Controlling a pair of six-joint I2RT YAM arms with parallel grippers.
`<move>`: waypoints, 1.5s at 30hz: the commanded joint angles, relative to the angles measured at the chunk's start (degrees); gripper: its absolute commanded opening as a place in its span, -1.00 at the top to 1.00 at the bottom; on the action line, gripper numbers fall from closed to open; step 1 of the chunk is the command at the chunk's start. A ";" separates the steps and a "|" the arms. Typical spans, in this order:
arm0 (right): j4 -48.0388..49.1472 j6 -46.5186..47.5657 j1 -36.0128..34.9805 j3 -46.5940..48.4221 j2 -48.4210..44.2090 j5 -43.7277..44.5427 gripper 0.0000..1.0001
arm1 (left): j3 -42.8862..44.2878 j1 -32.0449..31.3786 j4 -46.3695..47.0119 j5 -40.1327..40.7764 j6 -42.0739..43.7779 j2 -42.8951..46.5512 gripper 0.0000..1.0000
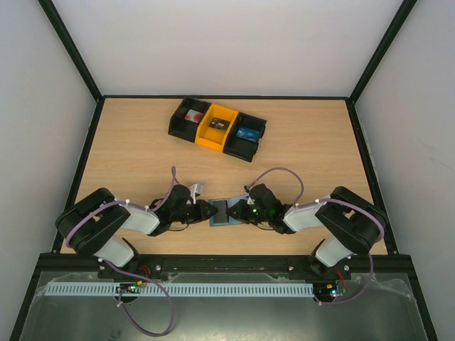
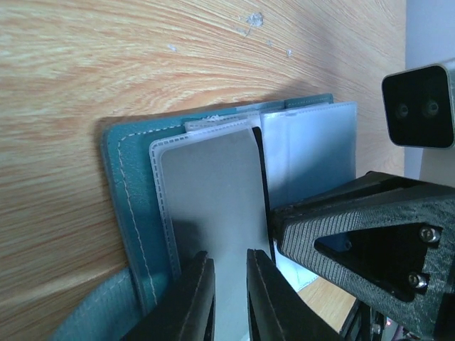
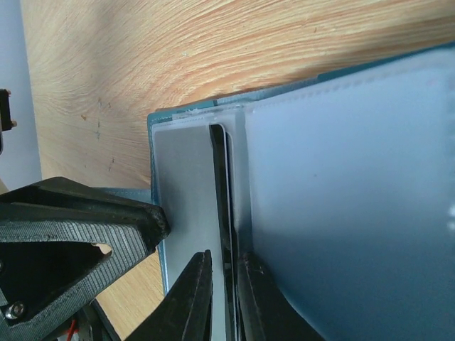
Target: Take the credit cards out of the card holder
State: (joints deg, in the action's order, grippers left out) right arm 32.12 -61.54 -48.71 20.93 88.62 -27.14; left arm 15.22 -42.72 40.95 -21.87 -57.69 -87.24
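Observation:
The slate-blue card holder (image 1: 226, 212) lies open on the table near the front, between my two grippers. In the left wrist view its stitched cover (image 2: 124, 185) frames a grey credit card (image 2: 210, 192) in a clear sleeve. My left gripper (image 2: 229, 257) stands over that card, jaws a narrow gap apart with nothing pinched. In the right wrist view my right gripper (image 3: 224, 257) is slightly open around the dark edge of a credit card (image 3: 222, 185) sticking out of a pocket beside a large clear sleeve (image 3: 348, 185). From above, the left gripper (image 1: 208, 211) and right gripper (image 1: 242, 211) nearly meet.
A black and yellow tray (image 1: 217, 128) with small items in its compartments sits at the back of the table. Black frame rails border the wooden table on both sides. The right arm's finger (image 2: 355, 227) crowds close to the left gripper.

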 commanded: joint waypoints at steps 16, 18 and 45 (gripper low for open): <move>-3.63 1.07 -0.16 -1.15 -2.93 1.89 0.76 | 3.66 -0.65 -16.30 2.86 4.60 7.42 0.41; -3.59 1.02 -0.16 -1.17 -3.40 2.06 0.76 | 3.84 -0.70 -16.86 3.18 4.74 7.53 0.41; 0.46 0.34 -0.16 -0.71 0.35 -0.15 0.76 | 1.05 -1.45 -13.19 4.38 4.47 2.05 0.95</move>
State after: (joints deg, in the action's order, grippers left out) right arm 31.00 -60.82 -48.71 20.40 87.55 -26.57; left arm 17.65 -43.51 30.02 -19.00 -53.36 -84.09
